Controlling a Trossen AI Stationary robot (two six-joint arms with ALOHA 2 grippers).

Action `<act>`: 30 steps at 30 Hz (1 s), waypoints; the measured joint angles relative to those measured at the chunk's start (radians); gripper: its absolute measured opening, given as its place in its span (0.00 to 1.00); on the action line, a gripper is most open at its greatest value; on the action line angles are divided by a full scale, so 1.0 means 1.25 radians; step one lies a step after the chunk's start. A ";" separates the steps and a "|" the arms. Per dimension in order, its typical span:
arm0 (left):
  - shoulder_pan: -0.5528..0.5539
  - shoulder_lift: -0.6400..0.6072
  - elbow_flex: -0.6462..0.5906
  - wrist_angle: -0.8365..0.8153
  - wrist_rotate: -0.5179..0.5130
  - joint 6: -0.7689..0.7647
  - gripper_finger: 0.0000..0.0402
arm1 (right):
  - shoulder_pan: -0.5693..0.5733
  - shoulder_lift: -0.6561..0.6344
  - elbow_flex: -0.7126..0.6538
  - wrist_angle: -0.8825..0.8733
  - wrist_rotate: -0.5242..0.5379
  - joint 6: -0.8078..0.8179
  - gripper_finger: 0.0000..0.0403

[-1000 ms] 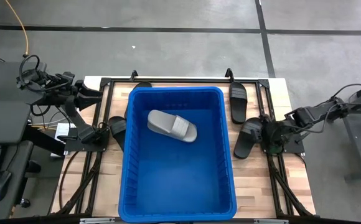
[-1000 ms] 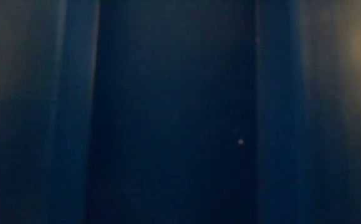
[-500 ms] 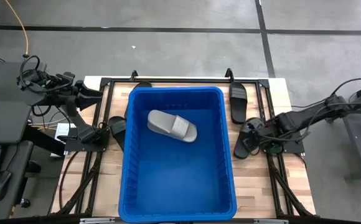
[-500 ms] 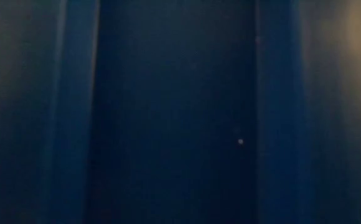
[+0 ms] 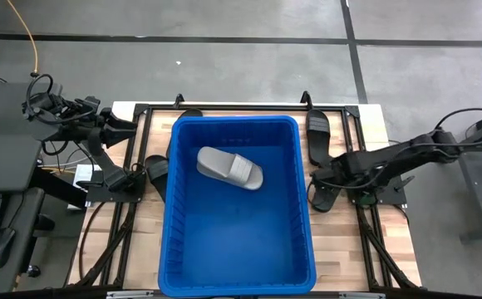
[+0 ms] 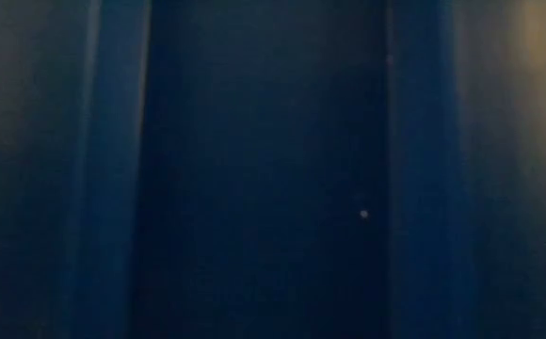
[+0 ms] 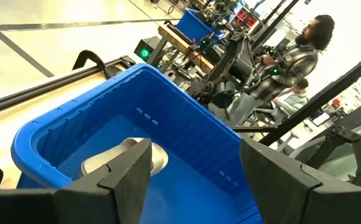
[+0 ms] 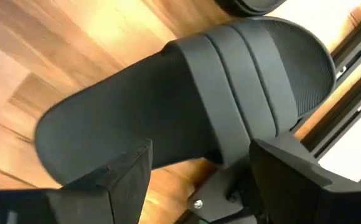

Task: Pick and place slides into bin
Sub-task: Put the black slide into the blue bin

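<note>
While the right tool (image 5: pixel 322 184) reaches in low over the table (image 5: pixel 345 241), a black slide (image 8: pixel 187 106) lies directly in front of it, just beside the bin's (image 5: pixel 237 282) right wall. In the right wrist view the two dark fingers (image 8: pixel 127 171) stand wide apart, one toward the slide's sole end and the other by the strap; whether they touch the slide cannot be told, and the slide lies flat on the wood. Beyond this tool, toward the table's far edge, a second black slide (image 5: pixel 318 137) rests apart from the first, also beside the bin's right wall.

The bin fills the middle of the table between the two tools. Inside it, in the far half, a grey slide (image 5: pixel 229 169) lies at an angle on the blue floor; the left wrist view shows the same grey slide (image 7: pixel 127 155) past its own fingers.

The left tool (image 5: pixel 135 176) waits at the table's left edge, just beside the bin's left wall, its fingers (image 7: pixel 127 171) spread wide with nothing between them. A third black slide (image 5: pixel 157 173) lies right next to this tool, between it and the bin, and a fourth (image 5: pixel 189 114) shows partly behind the bin's far left corner.

The low view gives only dark blue, the bin's wall up close. In the room beyond the bin, the left wrist view shows a person (image 7: pixel 292 59) in a plaid shirt standing among other rigs.
</note>
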 joint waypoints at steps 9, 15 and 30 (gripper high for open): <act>0.000 0.000 0.000 0.002 -0.001 -0.020 0.58 | -0.047 0.091 0.000 -0.023 0.027 -0.135 0.64; 0.000 0.000 0.000 0.003 -0.006 -0.040 0.58 | -0.064 0.127 0.001 -0.025 0.072 -0.143 0.63; 0.000 0.000 0.000 0.031 -0.019 -0.047 0.58 | -0.094 0.193 0.003 -0.022 0.035 -0.195 0.63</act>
